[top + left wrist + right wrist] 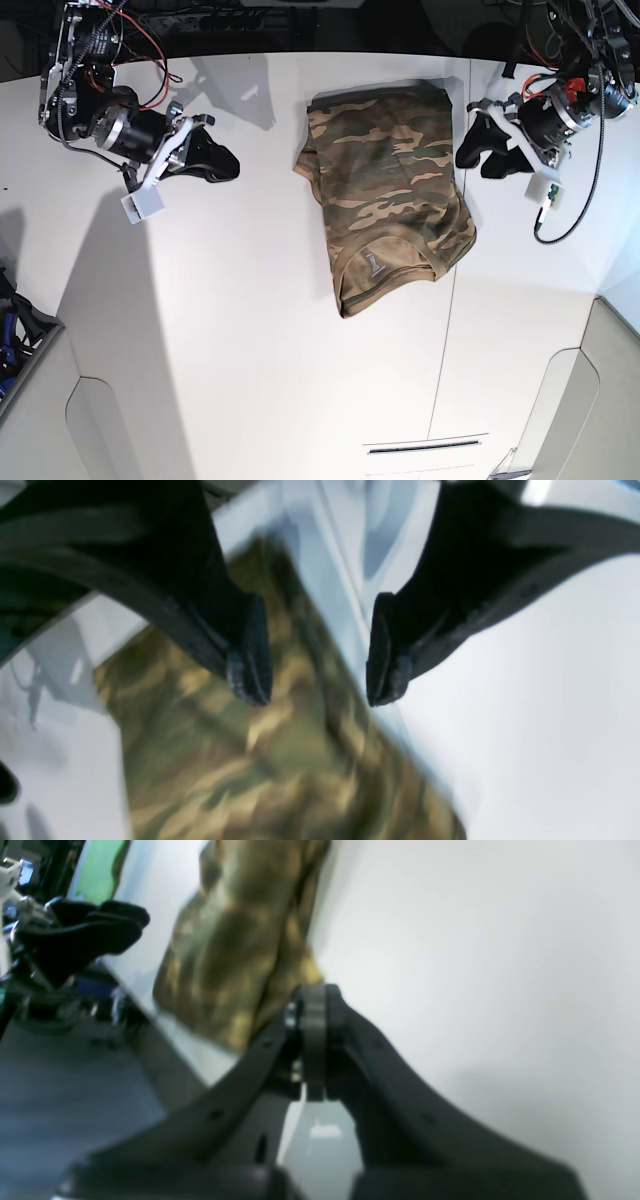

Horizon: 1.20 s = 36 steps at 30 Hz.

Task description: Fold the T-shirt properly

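The camouflage T-shirt (385, 185) lies folded into a rough rectangle on the white table (250, 330), collar end towards the front with its small neck label (373, 264) showing. My left gripper (480, 152) hovers open and empty beside the shirt's far right edge. In the left wrist view this gripper (317, 680) has its jaws wide apart above the blurred shirt (225, 760). My right gripper (220, 160) is shut and empty over bare table, well left of the shirt. In the right wrist view it (312, 1005) is closed, with the shirt (235, 940) beyond it.
A seam (448, 340) runs across the table from the shirt to the front edge. The table's edge and dark floor (60, 1090) show in the right wrist view. Red and black cables (150, 60) hang near both arm bases.
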{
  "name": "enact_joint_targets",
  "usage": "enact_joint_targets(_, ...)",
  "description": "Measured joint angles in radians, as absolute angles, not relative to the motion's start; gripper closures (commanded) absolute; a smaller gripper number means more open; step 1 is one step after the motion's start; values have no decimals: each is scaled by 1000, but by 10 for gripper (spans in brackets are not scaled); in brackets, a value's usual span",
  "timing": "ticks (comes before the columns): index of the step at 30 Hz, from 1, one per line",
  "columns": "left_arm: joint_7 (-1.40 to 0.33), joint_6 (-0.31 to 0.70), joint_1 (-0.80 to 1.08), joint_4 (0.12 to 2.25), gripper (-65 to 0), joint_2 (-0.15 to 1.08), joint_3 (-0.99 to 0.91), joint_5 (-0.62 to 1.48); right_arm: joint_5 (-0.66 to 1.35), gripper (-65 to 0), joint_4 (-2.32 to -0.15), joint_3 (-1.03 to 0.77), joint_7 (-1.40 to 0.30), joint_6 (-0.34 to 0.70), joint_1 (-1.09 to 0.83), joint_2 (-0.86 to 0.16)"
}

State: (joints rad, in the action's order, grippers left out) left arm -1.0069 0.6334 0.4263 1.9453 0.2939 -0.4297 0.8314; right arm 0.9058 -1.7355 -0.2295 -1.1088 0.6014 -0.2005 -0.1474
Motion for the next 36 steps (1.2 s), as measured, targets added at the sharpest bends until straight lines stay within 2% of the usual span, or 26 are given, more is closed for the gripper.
enact_joint_targets(9,-1015,634,694,1968,-326,273,-544,817,1095,0,-1737,-229,-1243,603,-350,-295)
enact_joint_targets(15,-1004,634,838,1965,-326,235,-566,743,1106,0,-1737,-229,-1253,603,-443,-374)
enact_joint_targets(19,-1005,635,910,1914,-326,235,-564,727,1102,0,-1739,-229,-1324,603,-513,-382)
enact_joint_targets(28,-994,649,936,1680,-326,236,-545,685,1011,0,-1737,-229,-1328,603,-696,-380)
enact_joint_targets(29,-993,686,936,1642,-326,237,-534,682,996,0,-1731,-229,-1318,603,-710,-380)
enact_joint_targets(36,-814,686,902,1408,-326,317,-318,569,826,0,-1593,-211,-1124,604,-765,-379)
